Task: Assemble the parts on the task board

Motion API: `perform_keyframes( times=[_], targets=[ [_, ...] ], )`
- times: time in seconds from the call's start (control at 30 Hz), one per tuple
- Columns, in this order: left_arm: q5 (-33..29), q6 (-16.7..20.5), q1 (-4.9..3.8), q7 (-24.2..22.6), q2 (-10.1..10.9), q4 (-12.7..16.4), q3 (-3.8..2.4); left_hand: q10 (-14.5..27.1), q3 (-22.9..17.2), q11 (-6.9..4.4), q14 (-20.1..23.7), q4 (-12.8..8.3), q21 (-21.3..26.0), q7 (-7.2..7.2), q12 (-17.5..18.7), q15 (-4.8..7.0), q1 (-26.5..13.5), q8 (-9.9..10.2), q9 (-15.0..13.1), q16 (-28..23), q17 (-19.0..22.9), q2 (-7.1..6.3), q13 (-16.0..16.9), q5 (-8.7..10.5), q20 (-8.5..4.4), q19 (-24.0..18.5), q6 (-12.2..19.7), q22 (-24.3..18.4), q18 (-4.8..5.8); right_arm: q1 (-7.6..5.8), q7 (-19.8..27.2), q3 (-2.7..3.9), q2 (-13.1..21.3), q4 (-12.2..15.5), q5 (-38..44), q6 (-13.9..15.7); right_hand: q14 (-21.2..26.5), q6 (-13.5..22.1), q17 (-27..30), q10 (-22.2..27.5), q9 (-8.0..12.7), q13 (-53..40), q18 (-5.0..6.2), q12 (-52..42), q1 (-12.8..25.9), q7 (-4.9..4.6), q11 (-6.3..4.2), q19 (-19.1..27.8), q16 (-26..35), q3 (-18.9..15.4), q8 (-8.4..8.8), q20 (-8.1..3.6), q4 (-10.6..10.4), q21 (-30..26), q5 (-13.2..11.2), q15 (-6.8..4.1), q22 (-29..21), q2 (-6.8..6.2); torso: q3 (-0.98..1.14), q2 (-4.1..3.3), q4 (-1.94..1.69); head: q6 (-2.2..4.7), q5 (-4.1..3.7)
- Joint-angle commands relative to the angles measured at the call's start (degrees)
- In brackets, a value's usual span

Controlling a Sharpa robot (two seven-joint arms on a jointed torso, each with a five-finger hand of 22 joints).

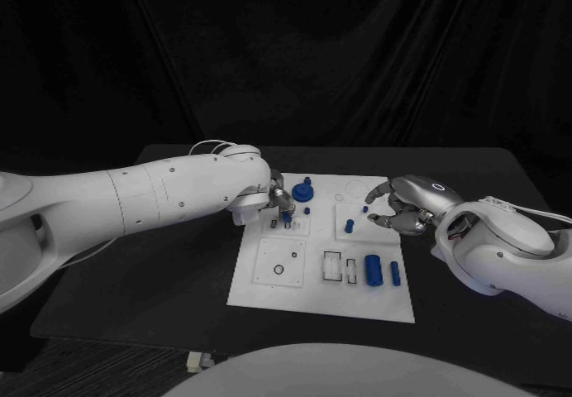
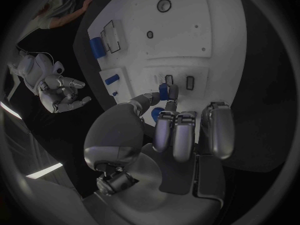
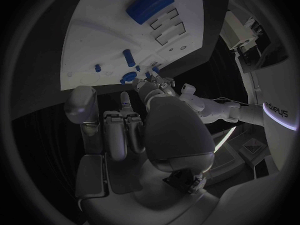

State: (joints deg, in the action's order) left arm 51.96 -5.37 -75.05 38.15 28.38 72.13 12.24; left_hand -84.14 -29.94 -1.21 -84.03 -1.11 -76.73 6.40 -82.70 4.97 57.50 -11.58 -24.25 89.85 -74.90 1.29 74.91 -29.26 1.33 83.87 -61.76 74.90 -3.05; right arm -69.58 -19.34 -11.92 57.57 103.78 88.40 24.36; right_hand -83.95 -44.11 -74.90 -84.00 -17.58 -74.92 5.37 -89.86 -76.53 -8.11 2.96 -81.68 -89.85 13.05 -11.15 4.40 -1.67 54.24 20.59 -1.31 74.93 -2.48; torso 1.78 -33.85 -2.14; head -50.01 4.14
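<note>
Head view — task board [image 1: 312,285]: white plate at the centre of the black counter [image 1: 155,273], bearing outlined recesses and small blue parts.
Head view — recesses: a round hole [image 1: 280,269] at the board's lower left and two rectangular slots [image 1: 341,266] beside it, all unfilled.
Head view — parts: a blue cylinder [image 1: 373,270] and a slimmer blue bar [image 1: 394,273] lie side by side at lower right; a round blue part [image 1: 302,193] stands at the top, a small blue peg [image 1: 350,225] nearer the right edge.
Head view — left hand [image 1: 272,201]: over the board's upper left.
Head view — right hand [image 1: 405,207]: above the board's right edge, fingers apart and curled, grasping nothing.
Left wrist view — left hand [image 2: 169,122]: thumb and one finger pinch a small blue piece [image 2: 163,91] just above two narrow slots [image 2: 179,80]; remaining fingers are curled in toward the palm.
Right wrist view — right hand [image 3: 131,130]: fingers loosely extended, released, near the board's edge.
Right wrist view — board: the blue cylinder [image 3: 150,3] sits in the upper part of the circle.
</note>
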Motion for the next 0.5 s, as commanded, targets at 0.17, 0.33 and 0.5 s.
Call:
perform_keyframes(
  times=[0.17, 0.33, 0.5],
  targets=[
    [-0.09, -0.35, 0.35, -1.06, 0.11, -0.03, -0.04, -1.56, 0.02, -0.33, -5.97, 0.37, 0.42, -3.75, 0.32, -0.35, 0.39, 0.23, 0.08, 0.15, -15.1, 0.05, 9.3, 0.16, 0.46, 0.15, -3.33, 11.14, 0.1, 0.12, -0.41, 0.04, 0.04, -0.02, 0.21, 0.74, -6.05, -0.34, -15.1, -6.0, 0.05, -15.08, 0.71, -0.14, -0.59, -0.05, 0.22, 0.15, -0.15, 0.4, 0.03, 0.22, -0.02, -0.21, 0.36, 0.26, 6.8, 0.07, -0.03, 0.01, -0.03, 0.01, -0.11],
    [-0.09, -0.53, 0.52, -1.07, 0.11, -0.3, -0.04, -1.33, 0.14, -0.21, -5.97, 0.47, 1.03, -3.63, 0.65, -0.45, 0.51, 0.47, 0.11, 0.15, -15.1, 0.0, 9.08, 0.23, 0.53, -0.13, -2.99, 10.97, -0.01, 0.12, -0.43, 0.04, -0.01, -0.06, 0.21, 0.66, -6.05, -0.43, -15.1, -6.0, 0.09, -15.08, 0.71, -0.14, -0.6, -0.09, 0.27, 0.15, -0.15, 0.4, 0.03, 0.26, -0.02, -0.24, 0.44, 0.31, 6.79, 0.04, -0.02, 0.01, -0.01, 0.01, -0.11],
    [-0.09, -0.72, 0.65, -1.05, 0.19, -0.35, -0.04, -1.09, 0.27, -0.09, -5.97, 0.53, 1.47, -3.53, 1.02, -0.55, 0.64, 0.64, 0.11, 0.15, -15.1, -0.09, 8.84, 0.3, 0.6, -0.34, -2.71, 10.85, -0.09, 0.12, -0.43, 0.04, -0.13, -0.08, 0.21, 0.61, -6.05, -0.43, -15.1, -6.0, 0.09, -15.08, 0.71, -0.14, -0.6, -0.09, 0.27, 0.15, -0.15, 0.4, 0.03, 0.26, -0.02, -0.24, 0.44, 0.31, 6.79, 0.04, -0.01, -0.03, -0.01, 0.01, -0.1]
  ],
)
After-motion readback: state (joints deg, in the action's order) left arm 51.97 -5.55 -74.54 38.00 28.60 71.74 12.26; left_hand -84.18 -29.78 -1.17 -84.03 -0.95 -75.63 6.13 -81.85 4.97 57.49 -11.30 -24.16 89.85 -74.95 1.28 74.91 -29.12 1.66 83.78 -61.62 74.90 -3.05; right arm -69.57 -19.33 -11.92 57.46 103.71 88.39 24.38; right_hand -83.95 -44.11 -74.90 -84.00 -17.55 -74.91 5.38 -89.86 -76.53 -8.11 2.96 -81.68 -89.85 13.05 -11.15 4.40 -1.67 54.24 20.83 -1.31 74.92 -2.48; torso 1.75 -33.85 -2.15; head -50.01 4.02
